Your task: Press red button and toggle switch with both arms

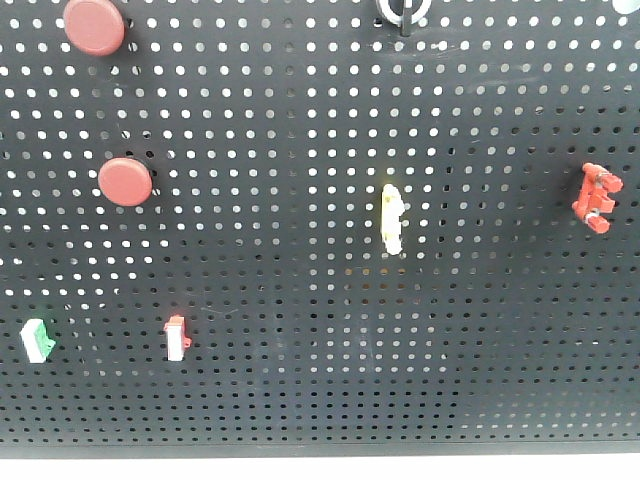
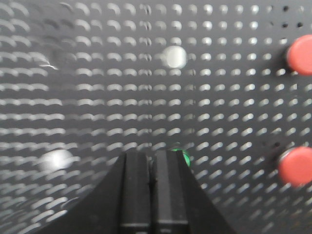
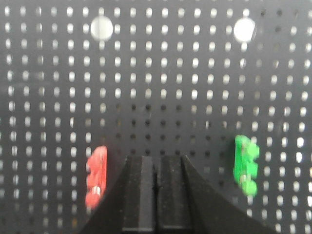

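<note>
Two round red buttons sit on the black pegboard [image 1: 300,300], one at the top left [image 1: 94,25] and one lower [image 1: 125,182]. The red toggle switch [image 1: 596,197] is mounted at the far right. Neither arm shows in the front view. In the left wrist view my left gripper [image 2: 152,155] is shut and empty, facing the board, with both red buttons off to its right, the upper [image 2: 302,54] and the lower [image 2: 296,165]. My right gripper [image 3: 156,158] is shut and empty, with the red toggle switch [image 3: 96,176] just to its left, not touching.
A pale yellow lever [image 1: 392,217] sits mid-board. A green-and-white rocker [image 1: 38,340] and a red-and-white rocker [image 1: 177,337] sit low on the left. A green toggle [image 3: 246,165] is right of my right gripper. A green edge [image 2: 185,157] peeks from behind the left fingertips.
</note>
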Robot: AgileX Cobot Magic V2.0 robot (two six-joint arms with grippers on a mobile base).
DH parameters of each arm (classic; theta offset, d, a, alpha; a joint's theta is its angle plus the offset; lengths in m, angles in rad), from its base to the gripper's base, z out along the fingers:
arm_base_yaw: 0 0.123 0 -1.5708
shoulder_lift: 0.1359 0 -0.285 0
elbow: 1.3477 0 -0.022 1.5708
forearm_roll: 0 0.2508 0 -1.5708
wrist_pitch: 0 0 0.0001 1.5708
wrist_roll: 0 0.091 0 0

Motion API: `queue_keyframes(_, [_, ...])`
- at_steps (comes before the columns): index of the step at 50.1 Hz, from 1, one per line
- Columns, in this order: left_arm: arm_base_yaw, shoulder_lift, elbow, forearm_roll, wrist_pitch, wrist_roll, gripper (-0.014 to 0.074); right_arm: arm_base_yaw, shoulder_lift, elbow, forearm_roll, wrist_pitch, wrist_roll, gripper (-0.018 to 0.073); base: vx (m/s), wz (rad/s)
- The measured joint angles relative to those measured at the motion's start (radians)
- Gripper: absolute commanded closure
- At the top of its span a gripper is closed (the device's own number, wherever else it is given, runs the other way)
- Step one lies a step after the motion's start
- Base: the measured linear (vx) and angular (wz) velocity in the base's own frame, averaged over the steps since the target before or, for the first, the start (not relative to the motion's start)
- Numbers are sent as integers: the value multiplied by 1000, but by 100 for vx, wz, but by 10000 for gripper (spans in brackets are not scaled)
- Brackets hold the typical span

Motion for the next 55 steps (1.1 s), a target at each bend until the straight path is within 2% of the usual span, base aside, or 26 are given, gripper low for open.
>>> queue_keyframes(6, [-79,49,-11,-5,-62,0,594,0,1,-1,0,-23,0,559,0,0])
queue_keyframes(17, [-220,166,-161,-4,-69,0,594,0,1,-1,0,-24,1,559,0,0])
queue_keyframes(30, [-328,374,-412,-4,5,0,594,0,1,-1,0,-24,1,559,0,0])
queue_keyframes(37, [-364,461,-486,-4,36,0,594,0,1,-1,0,-24,1,559,0,0])
queue_keyframes(46, [-368,506,-503,-4,52,0,594,0,1,-1,0,-24,1,559,0,0])
queue_keyframes(55, [-368,524,-507,-5,12,-1,594,0,1,-1,0,-24,1,559,0,0])
